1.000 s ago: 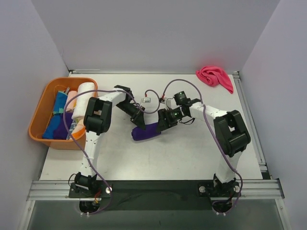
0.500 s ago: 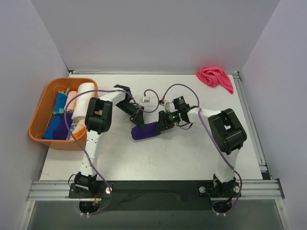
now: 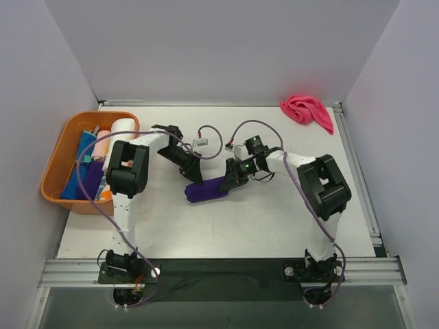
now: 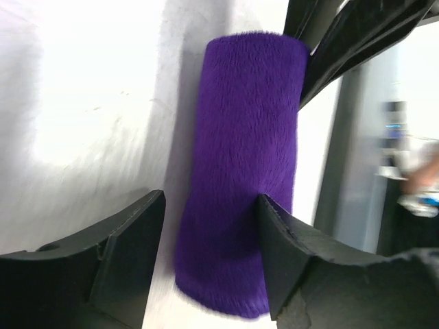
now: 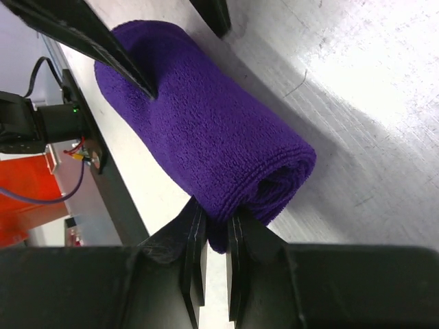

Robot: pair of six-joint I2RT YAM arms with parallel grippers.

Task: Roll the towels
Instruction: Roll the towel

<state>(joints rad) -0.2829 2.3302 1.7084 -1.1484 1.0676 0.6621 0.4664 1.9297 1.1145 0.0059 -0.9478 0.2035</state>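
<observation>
Mid-table lies a rolled dark purple towel. The right gripper, jaws nearly closed, pinches the outer layer at one end. The left gripper stands open astride the other end. The left arm partly hides the orange basket.

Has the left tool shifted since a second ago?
Yes. The left tool slid slightly left toward the orange basket; the purple rolled towel barely moved.
</observation>
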